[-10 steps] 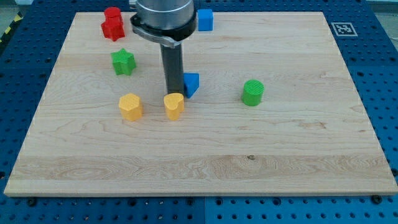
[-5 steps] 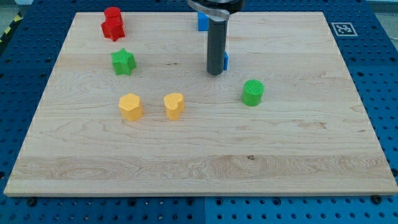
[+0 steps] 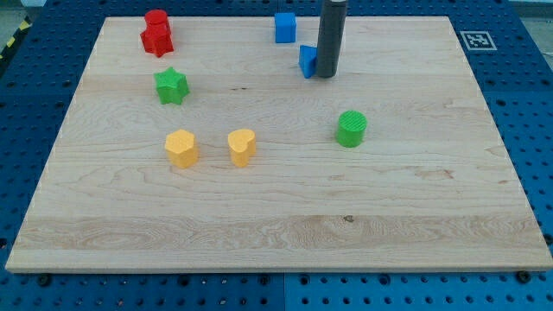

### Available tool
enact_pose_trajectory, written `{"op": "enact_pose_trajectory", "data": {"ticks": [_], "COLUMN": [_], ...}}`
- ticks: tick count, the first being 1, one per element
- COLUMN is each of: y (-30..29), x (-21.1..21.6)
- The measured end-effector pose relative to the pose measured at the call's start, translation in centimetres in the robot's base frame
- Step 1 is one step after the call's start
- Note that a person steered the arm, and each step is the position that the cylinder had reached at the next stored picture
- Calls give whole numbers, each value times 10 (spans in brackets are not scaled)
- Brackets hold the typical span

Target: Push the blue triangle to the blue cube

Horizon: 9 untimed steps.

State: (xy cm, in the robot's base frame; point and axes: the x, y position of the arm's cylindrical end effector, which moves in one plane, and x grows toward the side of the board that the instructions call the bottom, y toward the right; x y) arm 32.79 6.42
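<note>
The small blue triangular block [image 3: 307, 60] is seen near the view's top of the pale wooden surface [image 3: 276, 233], with the straight dark rod standing just at its right side, so that my tip [image 3: 326, 76] is placed against or all but against the block's right-hand face (actual contact cannot be confirmed, the rod hiding that edge). No hand is carried by this arm, so nothing is spread, pressed together or pinched; only the rod's end is available for pushing. The blue cube [image 3: 285, 28] is found up and to the view's left of the triangle, near it but apart, a narrow strip of bare wood being visible between the two. The coming move is judged to turn on this: the cube lies up-left of the triangle, while the tip lies to the triangle's right, so a push directed leftward and somewhat toward the view's top would be called for, preferably from slightly below the triangle.
</note>
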Motion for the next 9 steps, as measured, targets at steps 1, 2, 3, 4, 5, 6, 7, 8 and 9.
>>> {"op": "enact_pose_trajectory", "data": {"ticks": [1,2,3,4,5,6,7,8,9], "y": [-33,-37,-37,-37,-40,-52,-66,-68,-60], "x": [3,3,3,-1,-4,-11,-21,-29,-27]}}
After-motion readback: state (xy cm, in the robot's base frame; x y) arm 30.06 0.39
